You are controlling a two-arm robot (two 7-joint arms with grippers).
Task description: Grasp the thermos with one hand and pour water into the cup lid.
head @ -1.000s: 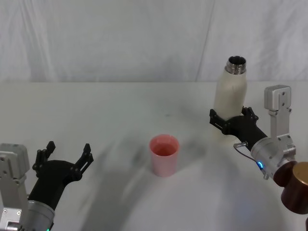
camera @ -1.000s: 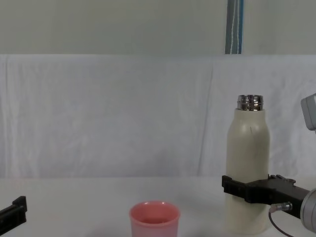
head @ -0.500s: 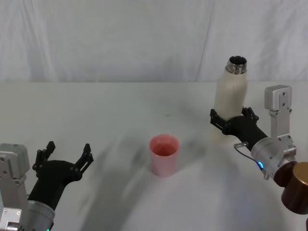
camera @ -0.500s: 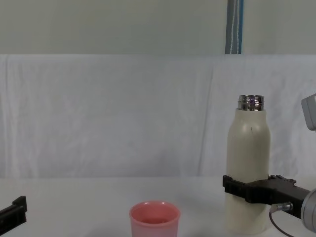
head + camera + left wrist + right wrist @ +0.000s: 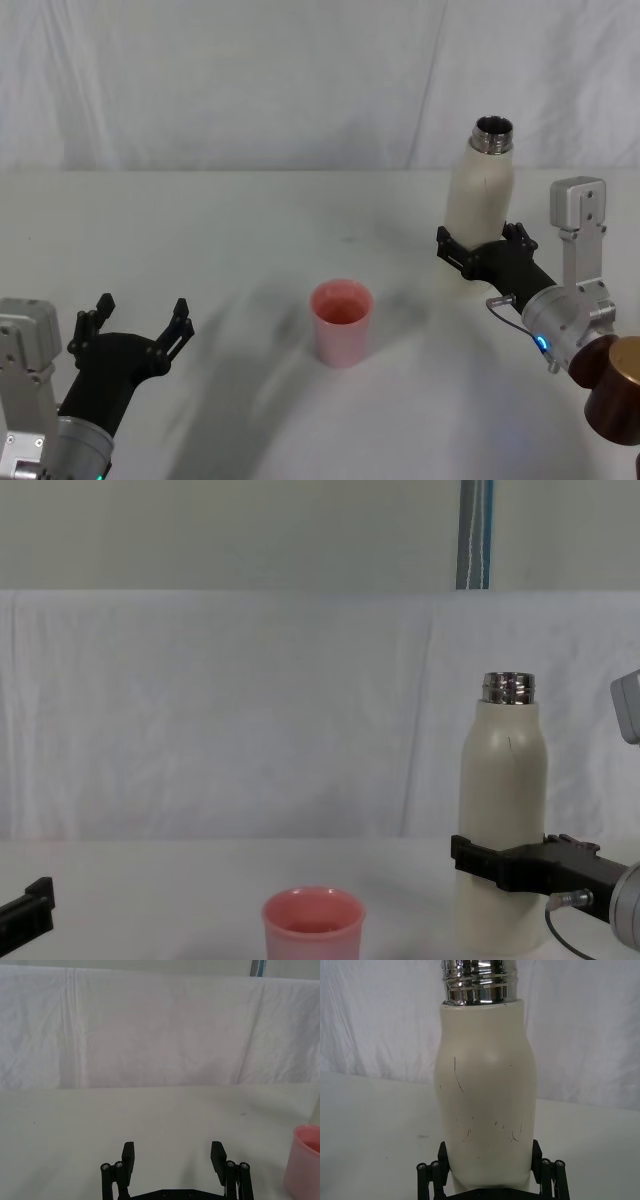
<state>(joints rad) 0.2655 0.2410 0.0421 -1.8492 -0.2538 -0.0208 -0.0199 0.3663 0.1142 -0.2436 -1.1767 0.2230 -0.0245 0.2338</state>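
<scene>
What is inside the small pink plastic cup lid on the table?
The small pink plastic cup lid shows a pink inner wall and bottom in the head view; whether it holds water cannot be told. It stands upright on the white table.

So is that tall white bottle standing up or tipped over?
Upright: the thermos stands straight, bare steel neck up, with the right gripper around its lower body.

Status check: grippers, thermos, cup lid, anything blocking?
Right gripper shut on thermos, low on its body, thermos upright. Left gripper open, parked near left. Cup lid upright at centre table, path between unobstructed.
</scene>
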